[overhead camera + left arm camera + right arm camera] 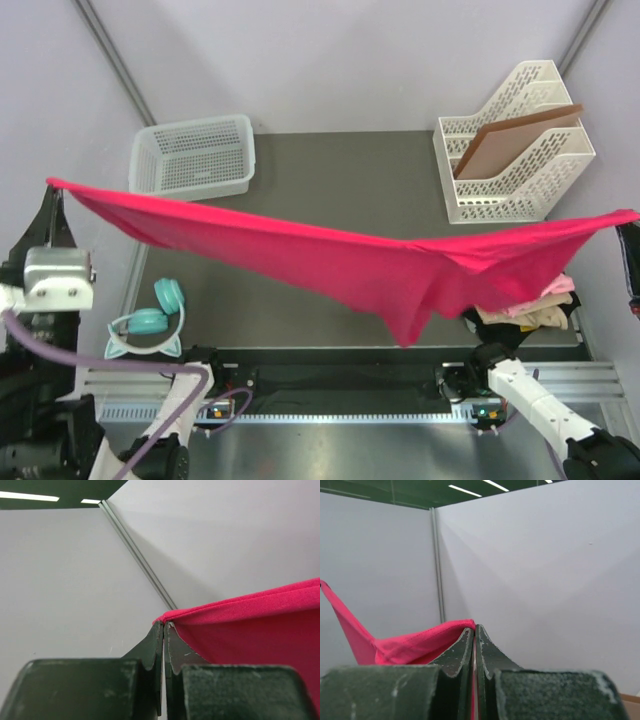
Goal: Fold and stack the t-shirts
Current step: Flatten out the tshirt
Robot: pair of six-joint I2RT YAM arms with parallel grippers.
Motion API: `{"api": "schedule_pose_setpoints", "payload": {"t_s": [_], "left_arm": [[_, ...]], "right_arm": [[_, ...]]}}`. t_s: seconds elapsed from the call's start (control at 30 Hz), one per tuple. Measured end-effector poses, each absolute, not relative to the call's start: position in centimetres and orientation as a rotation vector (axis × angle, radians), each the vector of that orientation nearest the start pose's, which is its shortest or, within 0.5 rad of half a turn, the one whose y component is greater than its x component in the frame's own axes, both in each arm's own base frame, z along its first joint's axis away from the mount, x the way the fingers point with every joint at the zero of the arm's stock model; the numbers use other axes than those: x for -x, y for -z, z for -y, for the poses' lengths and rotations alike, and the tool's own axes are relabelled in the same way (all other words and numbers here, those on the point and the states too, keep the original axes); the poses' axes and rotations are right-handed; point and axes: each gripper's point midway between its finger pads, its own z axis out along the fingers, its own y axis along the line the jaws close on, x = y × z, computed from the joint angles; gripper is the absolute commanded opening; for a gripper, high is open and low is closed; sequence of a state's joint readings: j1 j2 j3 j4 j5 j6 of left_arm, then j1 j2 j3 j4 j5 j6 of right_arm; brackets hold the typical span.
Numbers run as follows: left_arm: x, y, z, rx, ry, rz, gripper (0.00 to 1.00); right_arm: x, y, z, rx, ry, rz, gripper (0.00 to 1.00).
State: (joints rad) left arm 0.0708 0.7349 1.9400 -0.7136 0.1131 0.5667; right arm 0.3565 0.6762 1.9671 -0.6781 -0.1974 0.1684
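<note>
The crimson-pink t-shirt (340, 255) hangs stretched in the air across the whole table, sagging to a low point at centre right. My left gripper (55, 188) is shut on its left corner, high at the far left; in the left wrist view the gripper (164, 624) pinches the red hem (250, 625). My right gripper (632, 222) is shut on the right corner at the frame's right edge; in the right wrist view the gripper (474, 627) holds the cloth (410, 645). A small pile of light pink and beige shirts (530, 305) lies at the table's right front, partly hidden.
A white mesh basket (193, 157) stands at the back left. A white file rack (515, 145) with a brown board stands at the back right. Teal headphones (150, 325) lie on the table at its left front corner. The dark table (340, 170) shows behind the shirt.
</note>
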Motion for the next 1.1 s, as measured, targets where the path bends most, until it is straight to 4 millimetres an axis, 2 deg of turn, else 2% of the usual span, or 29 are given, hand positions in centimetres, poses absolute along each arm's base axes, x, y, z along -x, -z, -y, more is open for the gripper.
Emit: {"api": "schedule_pose_setpoints", "payload": {"t_s": [0.07,0.13,0.23,0.3,0.33,0.4,0.43,0.47,0.53,0.6,0.67,0.73,0.8,0.87,0.9,1.0,1.1], "left_arm": [[-8.0,-63.1,-0.6,-0.369,-0.502,-1.024,0.00],[-7.7,-62.8,-0.5,-0.374,-0.490,-1.039,0.00],[-9.7,-60.6,-0.5,-0.398,-0.471,-1.111,0.00],[-12.4,-57.7,-0.6,-0.422,-0.454,-1.198,0.00],[-14.1,-55.5,-0.7,-0.440,-0.445,-1.257,0.00],[-18.2,-49.9,-1.0,-0.486,-0.421,-1.404,0.00],[-20.5,-45.9,-1.3,-0.516,-0.404,-1.506,0.00],[-22.4,-42.2,-1.4,-0.546,-0.387,-1.598,0.00],[-25.5,-34.6,-1.9,-0.608,-0.359,-1.781,0.00],[-27.5,-28.1,-2.5,-0.662,-0.347,-1.926,0.00],[-29.1,-22.1,-3.2,-0.721,-0.343,-2.068,0.00],[-30.6,-17.7,-3.8,-0.782,-0.342,-2.176,0.00],[-32.4,-15.3,-4.3,-0.812,-0.347,-2.224,0.00],[-34.5,-13.6,-4.9,-0.831,-0.365,-2.267,0.00],[-35.7,-12.8,-5.2,-0.835,-0.373,-2.287,0.00],[-39.4,-11.8,-6.1,-0.828,-0.416,-2.305,0.00],[-41.8,-11.7,-6.8,-0.813,-0.464,-2.280,0.00]], "right_arm": [[-2.5,-63.9,-5.6,0.285,-0.578,-0.937,0.00],[-2.8,-63.7,-5.6,0.282,-0.576,-0.948,0.00],[-4.5,-63.1,-5.4,0.243,-0.553,-0.998,0.00],[-7.1,-62.5,-5.2,0.195,-0.517,-1.051,0.00],[-8.4,-62.2,-5.2,0.174,-0.499,-1.075,0.00],[-12.8,-60.5,-5.3,0.123,-0.435,-1.167,0.00],[-16.1,-59.0,-5.7,0.099,-0.393,-1.238,0.00],[-18.6,-57.8,-6.1,0.088,-0.364,-1.289,0.00],[-25.4,-53.5,-7.4,0.070,-0.289,-1.443,0.00],[-32.0,-47.7,-8.6,0.065,-0.221,-1.610,0.00],[-37.7,-40.2,-9.2,0.059,-0.156,-1.794,0.00],[-41.0,-32.7,-8.8,0.044,-0.100,-1.969,0.00],[-42.7,-26.1,-8.0,0.024,-0.049,-2.122,0.00],[-43.4,-22.4,-7.5,0.013,-0.022,-2.210,0.00],[-43.7,-21.1,-7.3,0.007,-0.014,-2.240,0.00],[-44.4,-20.4,-7.2,-0.001,-0.013,-2.250,0.00],[-45.6,-21.5,-7.5,-0.009,-0.029,-2.223,0.00]]}}
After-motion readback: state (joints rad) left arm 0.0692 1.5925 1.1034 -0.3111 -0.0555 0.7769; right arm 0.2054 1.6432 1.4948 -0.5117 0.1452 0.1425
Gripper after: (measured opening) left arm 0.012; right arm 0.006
